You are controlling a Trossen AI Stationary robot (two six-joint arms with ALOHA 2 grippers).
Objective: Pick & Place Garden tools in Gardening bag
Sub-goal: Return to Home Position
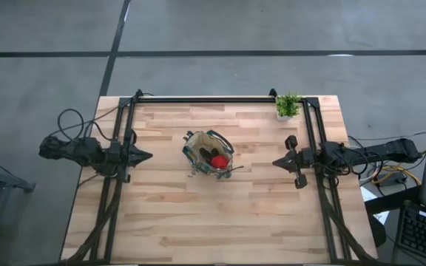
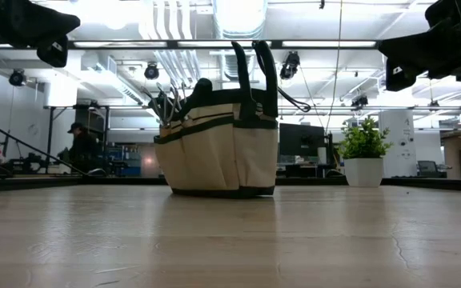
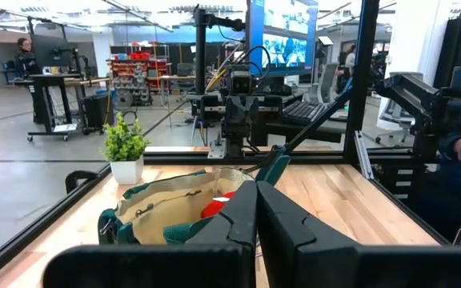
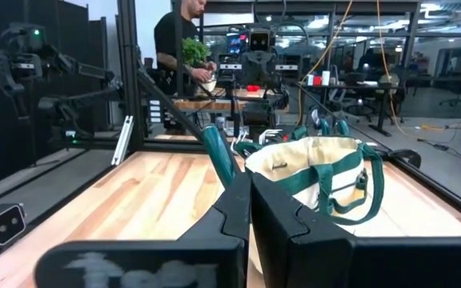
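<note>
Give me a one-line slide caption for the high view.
Gardening bag mid-table with tools inside, potted plant at a corner, left gripper and right gripper at either side.

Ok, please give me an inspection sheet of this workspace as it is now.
Surface: wooden table, no spills seen.
Job's things: bag upright mid-table; tools stick out of its top; red item inside.
Clutter: potted plant at a corner, right arm's side.
Grippers: left gripper and right gripper shut, empty, at the table's sides.
Cables: looped cables behind both arms, off the table.
Surroundings: person standing beyond the table.
</note>
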